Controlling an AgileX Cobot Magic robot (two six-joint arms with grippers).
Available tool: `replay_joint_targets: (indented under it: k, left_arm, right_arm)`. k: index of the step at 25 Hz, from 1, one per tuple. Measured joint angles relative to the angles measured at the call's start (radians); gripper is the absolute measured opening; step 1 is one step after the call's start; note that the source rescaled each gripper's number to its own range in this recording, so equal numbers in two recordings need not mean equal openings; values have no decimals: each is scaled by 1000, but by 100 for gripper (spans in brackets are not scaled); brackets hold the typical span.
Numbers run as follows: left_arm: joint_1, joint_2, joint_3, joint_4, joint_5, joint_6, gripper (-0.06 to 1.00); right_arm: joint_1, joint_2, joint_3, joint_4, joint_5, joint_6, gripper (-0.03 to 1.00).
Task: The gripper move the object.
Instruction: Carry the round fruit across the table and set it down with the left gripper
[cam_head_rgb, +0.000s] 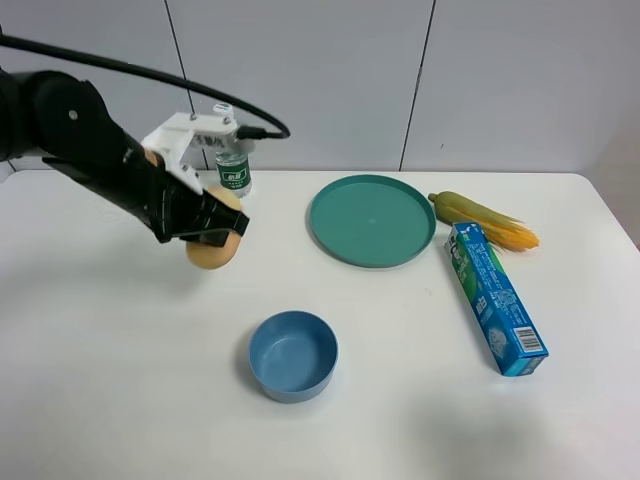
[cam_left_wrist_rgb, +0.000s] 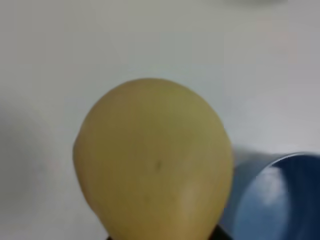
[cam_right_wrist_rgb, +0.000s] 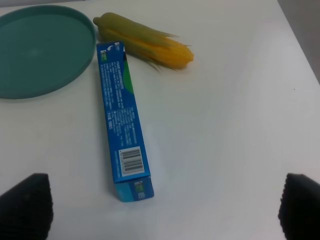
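Observation:
The object, a round tan-orange fruit, is held in my left gripper, whose black fingers are shut on it over the white table, behind and to the left of the blue bowl. In the left wrist view the fruit fills the lower middle of the frame, with the bowl's rim beside it. The fruit is clear of the table. My right gripper is open and empty; its two black fingertips stand wide apart above the table near the blue box. It is out of the high view.
A teal plate lies at the back centre. A yellow-green corn cob and a long blue box lie to its right, and also show in the right wrist view as the corn and the box. A small water bottle stands behind the left gripper.

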Motion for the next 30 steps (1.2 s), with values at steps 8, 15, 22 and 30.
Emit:
replay_joint_targets:
  k: [8,15,22,30]
  left_arm:
    - [-205,-8,-169,-53,-86,0,1]
    - [-323,14,-176,-63,-282,1,1]
    - [-400,164,-176,-63,-377,20,0]
    - [-414,358,-176,-63,-504,23,0]
  right_arm:
    - [0,0,0,0,0,0,100]
    - [0,0,0,0,0,0,100]
    - [0,0,0,0,0,0,100]
    - [0,0,0,0,0,0,100]
